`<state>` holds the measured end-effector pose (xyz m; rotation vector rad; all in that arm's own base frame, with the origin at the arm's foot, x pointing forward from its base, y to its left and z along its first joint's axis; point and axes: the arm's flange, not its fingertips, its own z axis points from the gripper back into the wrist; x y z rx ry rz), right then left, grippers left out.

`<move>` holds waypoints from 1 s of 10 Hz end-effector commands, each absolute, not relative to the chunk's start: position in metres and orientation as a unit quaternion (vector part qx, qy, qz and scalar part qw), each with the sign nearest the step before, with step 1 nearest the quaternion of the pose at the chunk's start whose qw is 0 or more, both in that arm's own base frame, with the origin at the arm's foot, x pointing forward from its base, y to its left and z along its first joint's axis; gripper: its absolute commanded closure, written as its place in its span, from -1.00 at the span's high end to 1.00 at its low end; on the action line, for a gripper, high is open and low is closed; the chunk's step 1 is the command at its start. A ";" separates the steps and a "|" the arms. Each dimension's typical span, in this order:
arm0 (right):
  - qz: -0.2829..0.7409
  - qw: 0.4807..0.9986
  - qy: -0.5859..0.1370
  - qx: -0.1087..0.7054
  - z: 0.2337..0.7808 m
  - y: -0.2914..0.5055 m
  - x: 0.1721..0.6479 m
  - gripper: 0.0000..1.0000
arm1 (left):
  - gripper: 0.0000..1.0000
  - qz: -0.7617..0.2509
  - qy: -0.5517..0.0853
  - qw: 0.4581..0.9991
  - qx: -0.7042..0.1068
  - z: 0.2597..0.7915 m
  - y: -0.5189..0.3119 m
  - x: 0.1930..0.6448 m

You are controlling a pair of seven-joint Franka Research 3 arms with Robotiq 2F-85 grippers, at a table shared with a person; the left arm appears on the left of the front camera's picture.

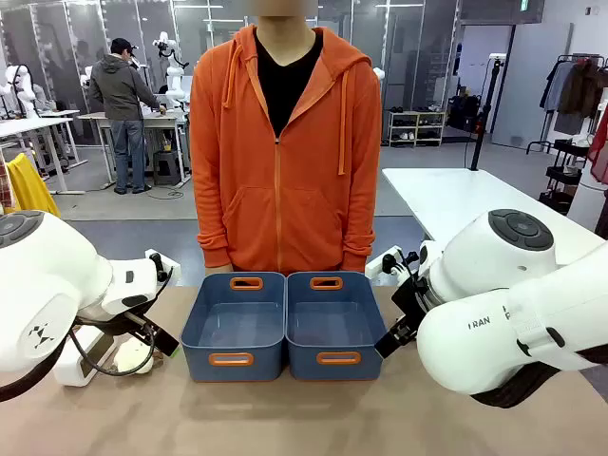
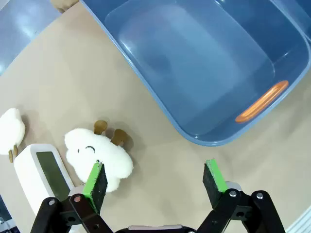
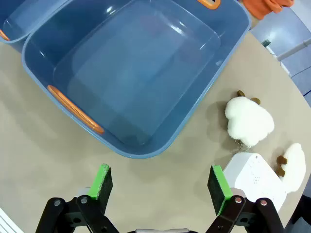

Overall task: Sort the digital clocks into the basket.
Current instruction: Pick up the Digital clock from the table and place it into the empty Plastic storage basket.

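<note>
Just beside plush (image 2: 99, 158), clock (image 2: 41, 177) display-up, long axis slanted

The blue basket (image 2: 209, 63) is smooth moulded plastic with a soft sheen, and the second tub (image 3: 136, 73) looks the same. The digital clock (image 2: 41, 177) has a smooth white plastic shell and a dull grey display. The plush toy (image 2: 99, 158) is fuzzy cream cloth. The desk (image 2: 63, 82) is matt tan. The left tool (image 2: 155, 182) carries matt green pads (image 2: 214, 177) — the arm casing (image 1: 47, 285) is glossy white.
</note>
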<state>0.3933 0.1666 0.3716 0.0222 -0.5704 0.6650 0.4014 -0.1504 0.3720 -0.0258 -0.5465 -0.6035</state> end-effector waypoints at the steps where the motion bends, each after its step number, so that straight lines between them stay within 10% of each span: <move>1: 0.322 0.906 -0.276 0.011 0.372 0.167 0.393 1.00 | 1.00 -0.294 -0.266 0.918 -0.013 0.372 -0.151 0.401; 10: 0.357 0.889 -0.279 0.063 0.423 0.138 0.391 1.00 | 1.00 -0.361 -0.254 0.897 -0.010 0.419 -0.125 0.407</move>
